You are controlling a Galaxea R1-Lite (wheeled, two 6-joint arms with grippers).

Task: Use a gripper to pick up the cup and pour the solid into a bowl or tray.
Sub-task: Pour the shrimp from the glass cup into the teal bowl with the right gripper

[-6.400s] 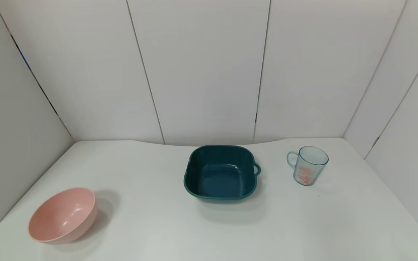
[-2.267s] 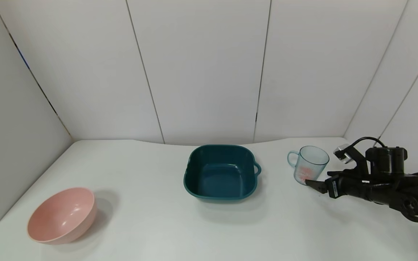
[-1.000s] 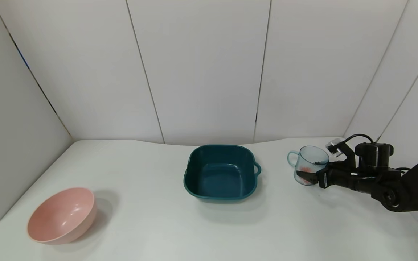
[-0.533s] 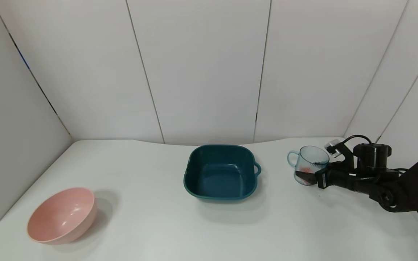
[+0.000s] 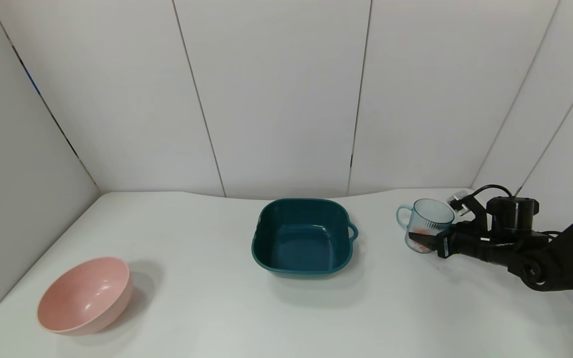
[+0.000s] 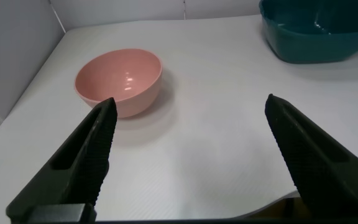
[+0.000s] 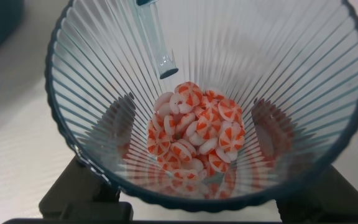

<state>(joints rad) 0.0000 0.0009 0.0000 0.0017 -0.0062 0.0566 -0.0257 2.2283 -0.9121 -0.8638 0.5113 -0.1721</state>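
cup (image 5: 426, 225) comes first: a translucent light-blue one, at the far right of the white worktop (image 5: 227, 308), right of the dark teal tray (image 5: 302, 237). its side handle points left toward the tray, which leaves the bare wall on the right free for a grasp from that side. the right end effector (image 5: 423, 240) is clenched on the cup, one dark finger on each side of the lower wall. the right wrist view confirms this, with a finger pressing the ribbed wall on either side of the solid (image 7: 194, 132). i judge the low grip is chosen so the wrist can roll the rim over the tray without the fingers blocking the mouth.

the solid is a small heap of orange-red and white button pieces at the bottom of the cup, well below the rim, so little should spill while it is carried. the cup seems to lean slightly, though i cannot tell whether its base is off the worktop.

the left end effector (image 6: 188, 158) is parked near, low over the worktop, fingers spread wide and grasping nothing. the pink bowl (image 5: 85, 295) sits near left, well apart from the tray.
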